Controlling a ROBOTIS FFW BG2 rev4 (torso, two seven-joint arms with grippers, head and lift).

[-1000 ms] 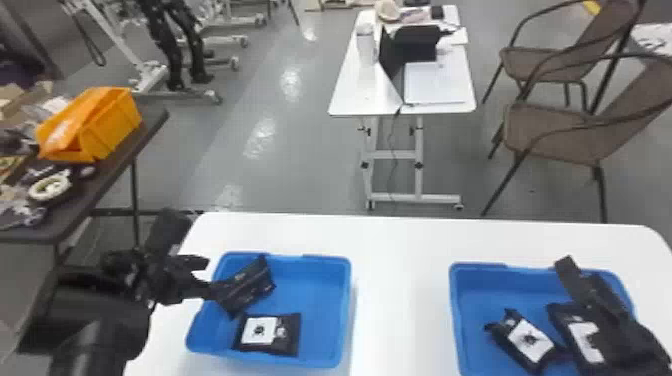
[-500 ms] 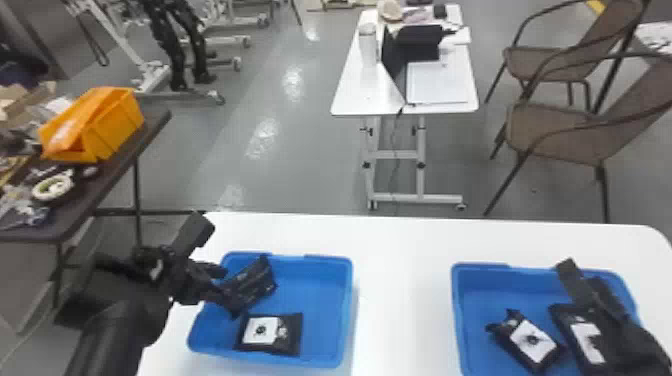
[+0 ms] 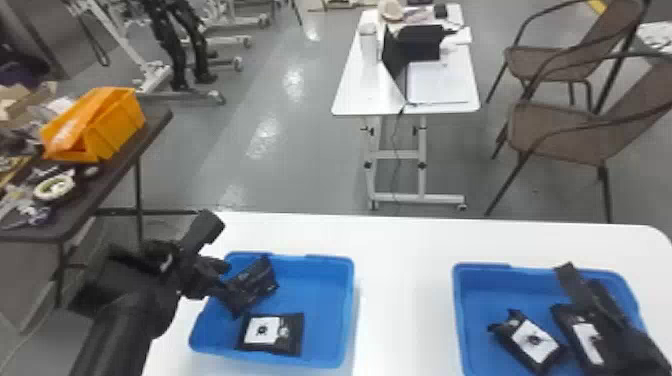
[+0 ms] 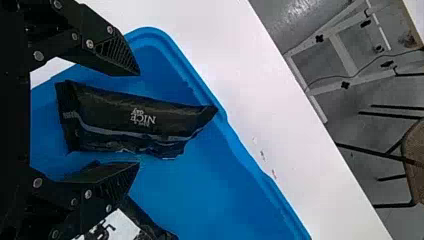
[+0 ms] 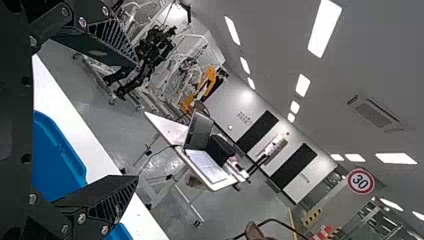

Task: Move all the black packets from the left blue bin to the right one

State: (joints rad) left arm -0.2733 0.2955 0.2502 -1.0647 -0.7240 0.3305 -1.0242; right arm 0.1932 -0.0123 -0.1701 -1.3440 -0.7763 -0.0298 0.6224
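In the head view my left gripper (image 3: 222, 280) is over the left edge of the left blue bin (image 3: 320, 305), beside a tilted black packet (image 3: 252, 287). A second packet (image 3: 272, 334) with a white label lies nearer the front. The left wrist view has my left gripper (image 4: 139, 119) open, its fingers on either side of the black packet (image 4: 135, 120), without visible grip. My right gripper (image 3: 575, 285) is parked over the right blue bin (image 3: 480, 280), where black packets (image 3: 535, 340) lie; in the right wrist view this gripper (image 5: 137, 120) is open, holding nothing.
The white table (image 3: 405, 290) lies between the bins. At the left stands a dark side table (image 3: 125, 165) with an orange bin (image 3: 95, 125). Beyond the work table are a small white table (image 3: 350, 95) and chairs (image 3: 560, 130).
My left arm has swung its wrist to the right and tilted, with the gripper closer around the tilted packet. The packets and my right arm have kept their places.
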